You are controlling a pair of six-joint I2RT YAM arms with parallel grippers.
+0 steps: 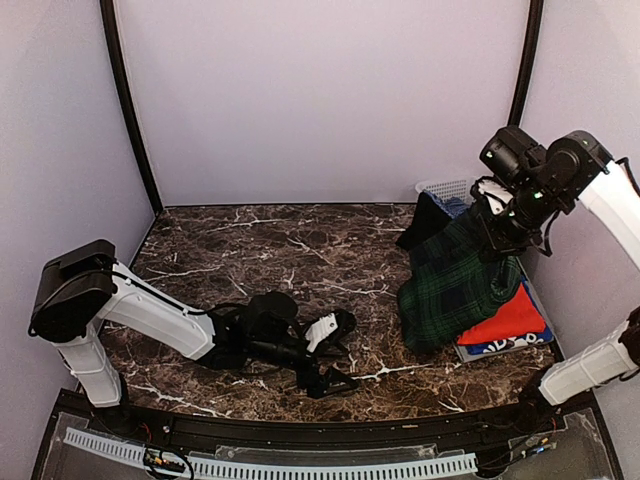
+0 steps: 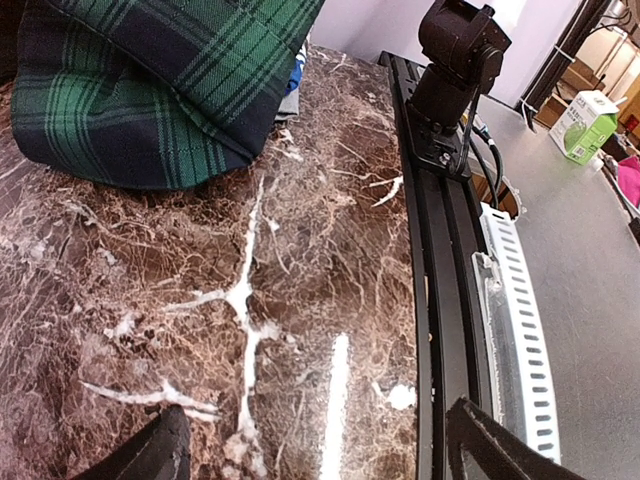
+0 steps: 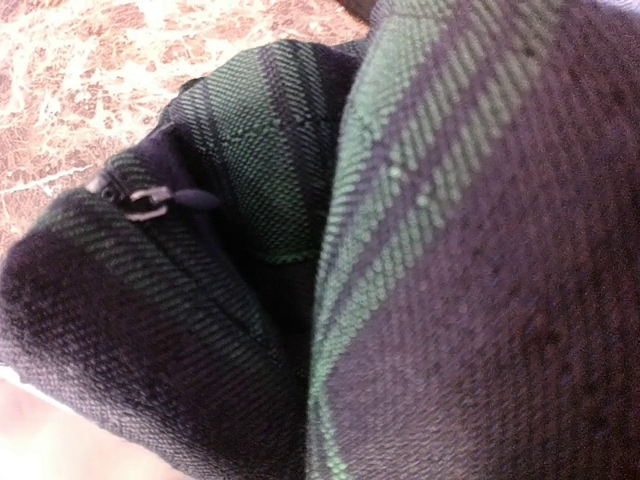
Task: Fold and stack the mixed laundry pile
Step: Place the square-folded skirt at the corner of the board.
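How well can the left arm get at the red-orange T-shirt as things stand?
Probably not well: the tartan skirt, held up by the right arm, hangs between the left arm and the T-shirt.

A dark green tartan skirt (image 2: pixel 150 90) fills the 10 to 12 o'clock corner, its lower edge hanging over the brown marble table (image 2: pixel 250 300). A sliver of blue cloth (image 2: pixel 297 75) peeks from behind it near 12 o'clock. The left gripper (image 2: pixel 320 450) shows two dark tips at 7 and 5 o'clock, spread wide with only marble between them. A black rail (image 2: pixel 440 300) runs along the table edge from 1 to 5 o'clock, carrying a black arm base (image 2: pixel 455 70) at 1 o'clock. Beside the rail lies a white slotted strip (image 2: pixel 520 320). A green-and-white box (image 2: pixel 585 125) sits at 2 o'clock.
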